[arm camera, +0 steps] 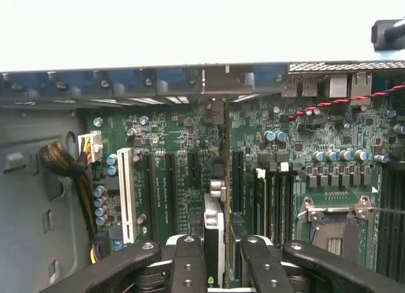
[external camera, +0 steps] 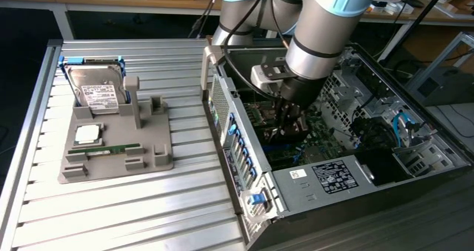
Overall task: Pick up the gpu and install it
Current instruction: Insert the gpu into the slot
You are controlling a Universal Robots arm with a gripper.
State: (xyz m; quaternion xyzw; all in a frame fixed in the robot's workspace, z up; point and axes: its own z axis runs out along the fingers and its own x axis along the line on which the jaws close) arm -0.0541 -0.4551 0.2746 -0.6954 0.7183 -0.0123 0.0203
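My arm reaches down into an open computer case (external camera: 348, 167) that lies on its side at the exterior view's right, on a slatted metal table (external camera: 133, 206). My jaws (arm camera: 216, 255) are closed on the gpu (arm camera: 215, 226), which I hold edge-on, thin as a blade, just above the motherboard (arm camera: 183, 154).

The wrist view shows what the exterior view cannot: the card stands upright between my two inner fingers (arm camera: 188, 261), lined up along the dark expansion slots (arm camera: 171, 192), with a white slot (arm camera: 126, 192) off to one side and the empty processor socket (arm camera: 332, 226) off to the other. I cannot tell whether the card's lower edge touches a slot.

In the exterior view my jaws (external camera: 287, 130) are a dark mass deep in the case, and the card is hard to make out there. That view shows a grey holder (external camera: 115, 151) on the table at its left, well apart from the case. A hard drive (external camera: 95, 90) stands at its far end, and a memory stick (external camera: 104, 149) lies nearer.
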